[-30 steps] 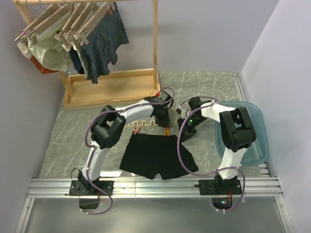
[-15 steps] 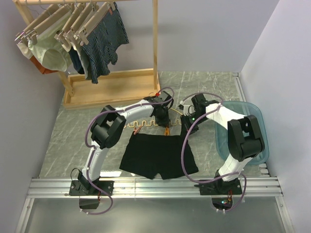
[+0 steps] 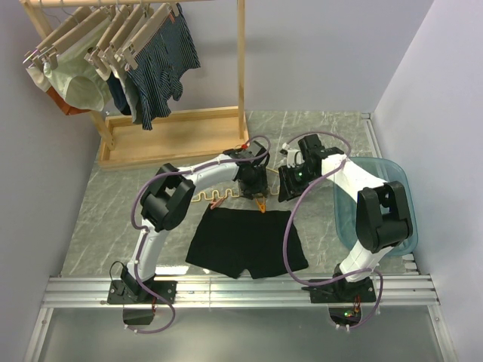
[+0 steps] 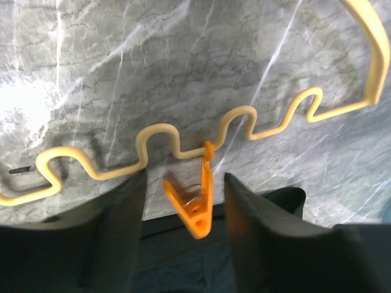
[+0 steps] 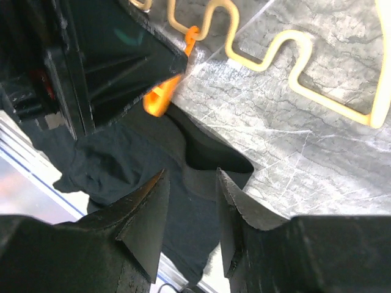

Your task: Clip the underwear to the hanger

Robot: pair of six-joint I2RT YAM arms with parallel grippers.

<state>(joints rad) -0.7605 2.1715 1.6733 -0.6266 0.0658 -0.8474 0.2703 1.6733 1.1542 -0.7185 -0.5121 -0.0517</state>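
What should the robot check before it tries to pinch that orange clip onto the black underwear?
1. The orange clip hangs between the open fingers of the left gripper: ok.
2. The right gripper is open over the edge of the underwear: ok.
3. The underwear lies spread beside the hanger: ok.
4. Fabric already inside the clip: cannot tell.
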